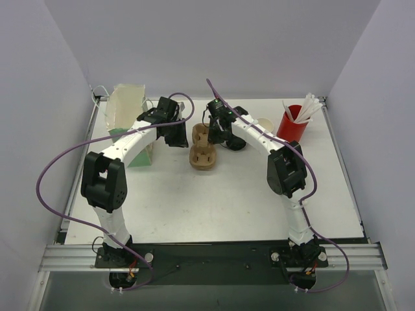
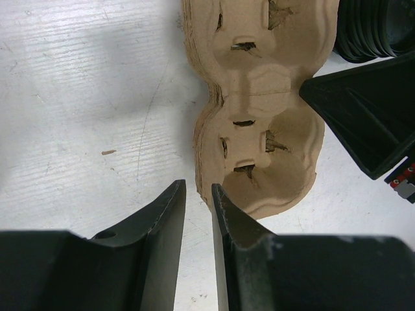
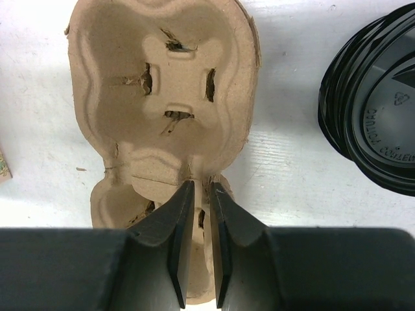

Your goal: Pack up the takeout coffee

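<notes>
The takeout coffee cup with its black lid is out of view. A stack of brown pulp cup carriers (image 1: 202, 157) lies at the table's middle. It also shows in the left wrist view (image 2: 259, 162) and the right wrist view (image 3: 162, 78). My right gripper (image 3: 201, 184) is shut on the rim of the top carrier, and it shows from above (image 1: 217, 137). My left gripper (image 2: 198, 186) is nearly closed and empty, with bare table in the narrow gap. One of its fingertips (image 2: 217, 191) is at the stack's left edge. From above it (image 1: 176, 137) sits just left of the carriers.
A stack of black lids (image 3: 376, 110) lies right of the carriers, also in the left wrist view (image 2: 369, 32). A red cup with white sticks (image 1: 290, 126) and tan paper cups (image 1: 264, 122) stand at the back right. A pale bag (image 1: 126, 110) stands at the back left.
</notes>
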Controlling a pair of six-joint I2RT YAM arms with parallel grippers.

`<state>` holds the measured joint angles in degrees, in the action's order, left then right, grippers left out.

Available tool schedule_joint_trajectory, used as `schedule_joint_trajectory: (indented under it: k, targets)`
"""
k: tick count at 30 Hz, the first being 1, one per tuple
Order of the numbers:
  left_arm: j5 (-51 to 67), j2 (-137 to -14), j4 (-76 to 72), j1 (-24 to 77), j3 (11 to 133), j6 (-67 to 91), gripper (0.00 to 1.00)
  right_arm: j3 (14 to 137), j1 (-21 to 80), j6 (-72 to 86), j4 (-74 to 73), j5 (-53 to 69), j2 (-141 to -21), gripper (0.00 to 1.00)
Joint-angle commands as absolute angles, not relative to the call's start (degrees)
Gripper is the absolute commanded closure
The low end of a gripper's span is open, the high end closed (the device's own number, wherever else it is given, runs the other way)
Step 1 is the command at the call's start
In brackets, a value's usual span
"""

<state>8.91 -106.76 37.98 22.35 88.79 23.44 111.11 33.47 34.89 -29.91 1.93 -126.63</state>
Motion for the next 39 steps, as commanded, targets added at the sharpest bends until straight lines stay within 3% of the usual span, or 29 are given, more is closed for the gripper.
schedule_joint_trajectory:
  k: [1,39]
  targets:
    - [9.3,-107.0,35.9,22.2,89.6,22.9,0.67,113.3,34.1,35.0,-31.7,0.5,-125.8,0.9]
    - [9.5,-107.2,35.8,21.9,89.6,22.9,0.67,114.4,34.6,34.5,-32.8,-1.1,-128.0,0.91]
